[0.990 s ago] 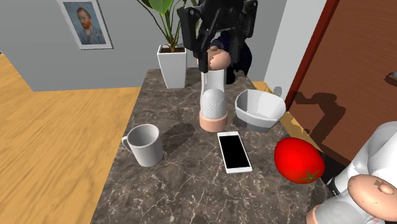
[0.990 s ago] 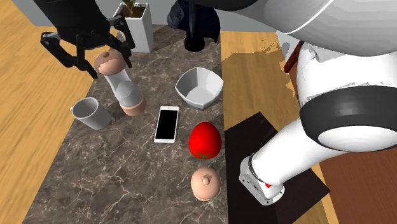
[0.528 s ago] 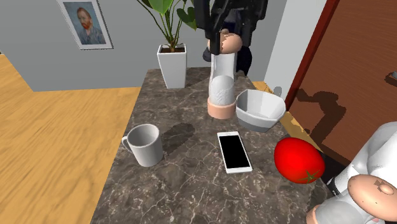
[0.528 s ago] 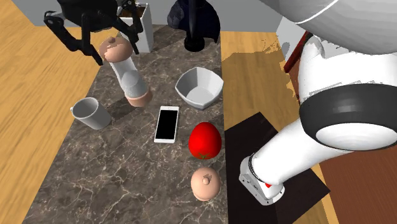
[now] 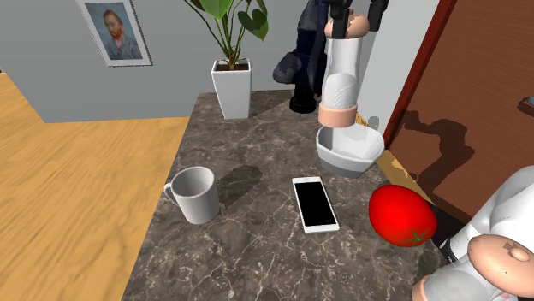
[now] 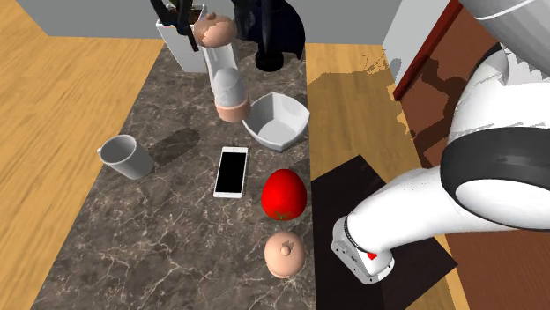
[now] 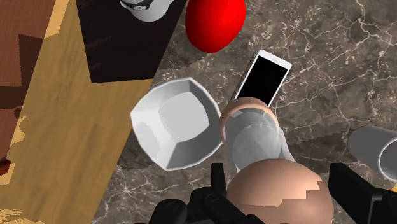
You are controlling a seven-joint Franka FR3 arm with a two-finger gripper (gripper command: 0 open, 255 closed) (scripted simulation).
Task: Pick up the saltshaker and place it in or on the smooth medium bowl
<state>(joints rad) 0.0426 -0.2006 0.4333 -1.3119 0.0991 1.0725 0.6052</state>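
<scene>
Two fingers (image 7: 347, 184) clasping the saltshaker (image 5: 341, 81) by its cap, held aloft beside the white bowl (image 5: 344, 159)

Arm (image 6: 494, 167) reaching high, gripper (image 5: 353, 20) pointing down, fingers (image 7: 218, 180) seemingly clamped on saltshaker (image 5: 341, 73) top

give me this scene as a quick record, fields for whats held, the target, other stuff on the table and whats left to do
held: saltshaker, clasped at its rounded top by the gripper
height: clear of the marble table
target: white bowl, empty; the saltshaker's base is close by its rim, not in it
others: mug, phone, red tomato, second shaker
left to do: probably centre over the bowl, lower, release
</scene>
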